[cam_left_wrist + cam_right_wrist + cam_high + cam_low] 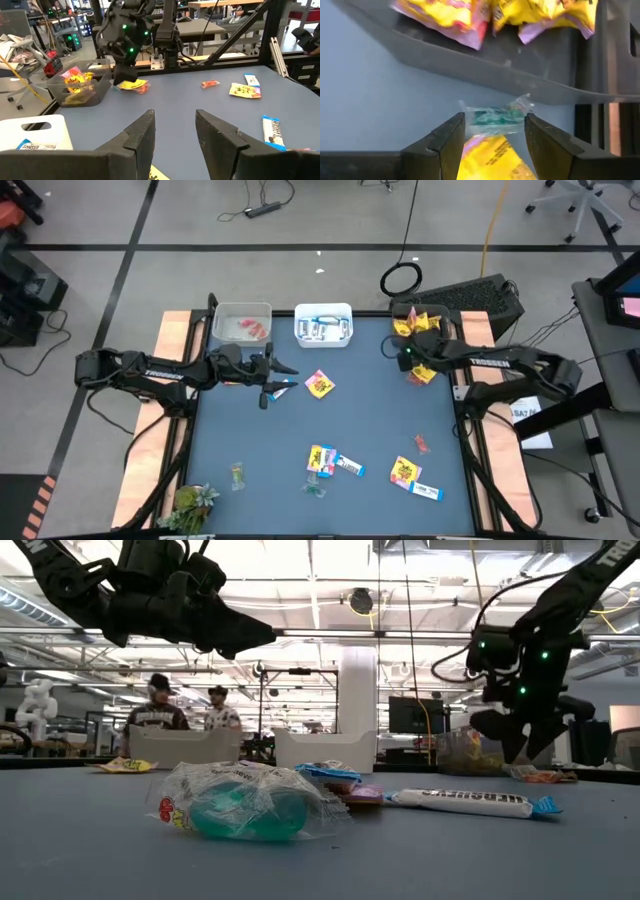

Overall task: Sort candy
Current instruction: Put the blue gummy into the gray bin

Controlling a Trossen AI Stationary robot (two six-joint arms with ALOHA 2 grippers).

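Candy lies scattered on the blue table (370,410): yellow packets (319,384), blue-and-white bars (348,466), a red piece (421,444) and clear-greenish ones (237,475). My left gripper (278,377) is open and raised over the table's far left part, with a blue-and-white bar (281,390) lying just beneath it. It is empty in its wrist view (175,135). My right gripper (410,362) is open beside the dark bin (420,320). Its fingers hang over a yellow packet (492,155) and a clear-greenish candy (495,116), both lying flat on the table.
Three bins stand along the far edge: a clear one with red pieces (242,323), a white one with blue-and-white bars (323,325), and the dark one with yellow packets. A green leafy thing (190,505) sits at the near left corner. Two people stand beyond the table (185,715).
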